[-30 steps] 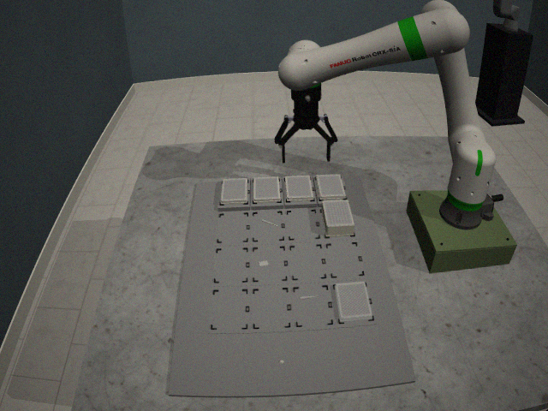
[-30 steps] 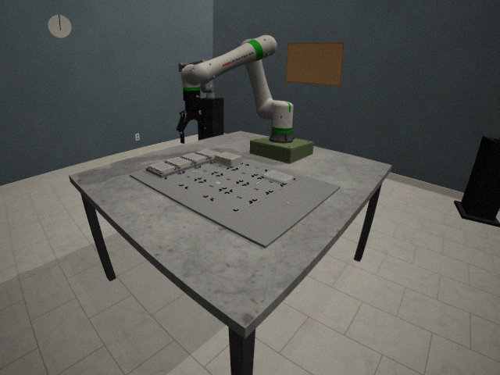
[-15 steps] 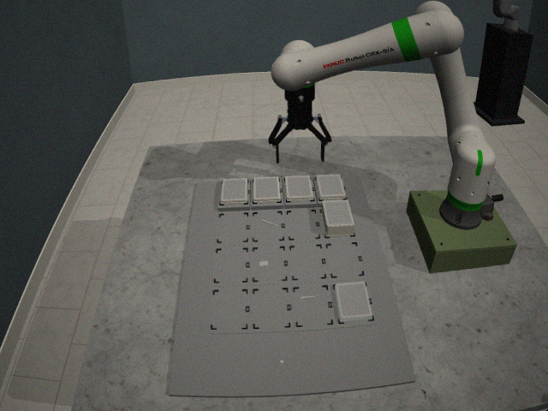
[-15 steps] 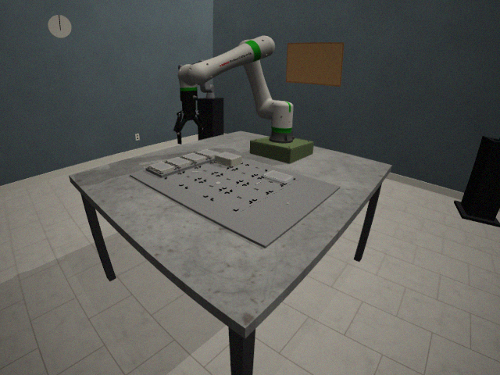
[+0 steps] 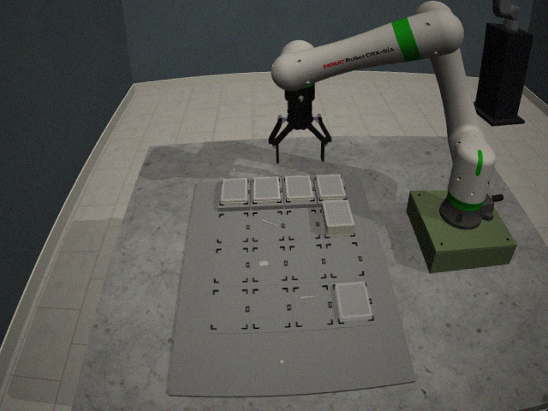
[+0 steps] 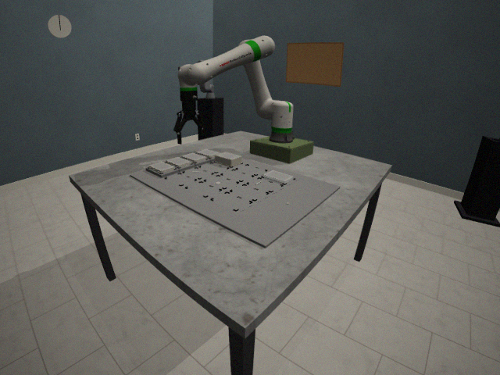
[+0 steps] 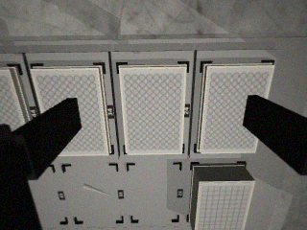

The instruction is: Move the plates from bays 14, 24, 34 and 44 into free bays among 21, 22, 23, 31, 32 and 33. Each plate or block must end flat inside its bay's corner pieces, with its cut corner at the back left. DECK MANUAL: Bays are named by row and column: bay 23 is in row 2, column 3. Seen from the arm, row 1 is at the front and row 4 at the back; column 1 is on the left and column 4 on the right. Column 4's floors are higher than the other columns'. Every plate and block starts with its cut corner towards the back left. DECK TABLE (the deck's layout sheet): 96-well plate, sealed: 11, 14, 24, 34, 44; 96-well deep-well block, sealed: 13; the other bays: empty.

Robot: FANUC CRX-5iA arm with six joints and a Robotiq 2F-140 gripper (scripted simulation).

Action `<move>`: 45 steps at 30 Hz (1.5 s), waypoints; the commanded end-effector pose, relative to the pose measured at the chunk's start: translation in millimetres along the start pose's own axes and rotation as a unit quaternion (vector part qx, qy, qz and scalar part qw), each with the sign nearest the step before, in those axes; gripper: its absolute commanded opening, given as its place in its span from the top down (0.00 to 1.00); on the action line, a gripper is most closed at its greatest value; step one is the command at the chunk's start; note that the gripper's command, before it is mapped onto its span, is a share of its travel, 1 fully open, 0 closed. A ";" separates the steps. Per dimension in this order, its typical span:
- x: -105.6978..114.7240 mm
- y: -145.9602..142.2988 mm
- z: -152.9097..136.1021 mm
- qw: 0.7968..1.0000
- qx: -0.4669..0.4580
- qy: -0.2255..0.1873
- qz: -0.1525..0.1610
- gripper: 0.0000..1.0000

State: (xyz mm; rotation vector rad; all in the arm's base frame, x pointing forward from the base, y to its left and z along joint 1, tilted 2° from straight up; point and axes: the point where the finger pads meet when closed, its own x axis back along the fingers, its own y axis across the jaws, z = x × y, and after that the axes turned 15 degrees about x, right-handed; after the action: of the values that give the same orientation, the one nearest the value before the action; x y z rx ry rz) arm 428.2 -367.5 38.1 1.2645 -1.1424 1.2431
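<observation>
At upper centre of the top view, the gripper [image 5: 300,152] [image 6: 189,135] [image 7: 162,111] hangs, fingers spread wide and holding nothing, from the pale arm [image 5: 358,50] [image 6: 230,62], where "FANUC" runs in red and "Robot CRX-5iA" in black! Below it, mid-frame, four sealed plates [image 5: 299,187] [image 6: 185,160] [image 7: 151,110] line up in a row, with the tall block [image 5: 338,217] [image 6: 228,158] [image 7: 223,196] just beside the rightmost, and one more plate [image 5: 354,300] [image 6: 278,176] sits lower right of centre!

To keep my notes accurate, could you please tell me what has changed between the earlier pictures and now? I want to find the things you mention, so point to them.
The gripper [image 5: 300,161] [image 6: 189,136] [image 7: 162,111] has shifted slightly away from the arm's base, almost all of it in the first half second. Nothing was taken hold of or let go; its fingers remain spread. The four plates in a line [image 5: 266,188] [image 6: 180,162] [image 7: 151,110], the tall block [image 5: 338,214] [image 6: 229,157] [image 7: 224,206] and the separate plate [image 5: 354,300] [image 6: 278,176] stayed put.
</observation>
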 end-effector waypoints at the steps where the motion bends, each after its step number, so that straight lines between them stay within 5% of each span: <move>1: 1.2 -0.5 0.6 1.000 0.000 0.001 0.001 0.00; 19: 1.2 -0.5 0.6 1.000 0.000 0.001 0.001 0.00; 45: -6.7 -23.3 -84.1 1.000 0.000 0.001 0.001 0.00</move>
State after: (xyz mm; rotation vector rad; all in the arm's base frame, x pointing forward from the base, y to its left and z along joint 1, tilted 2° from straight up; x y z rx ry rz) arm 442.8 -291.0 29.6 1.2650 -1.1427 1.2428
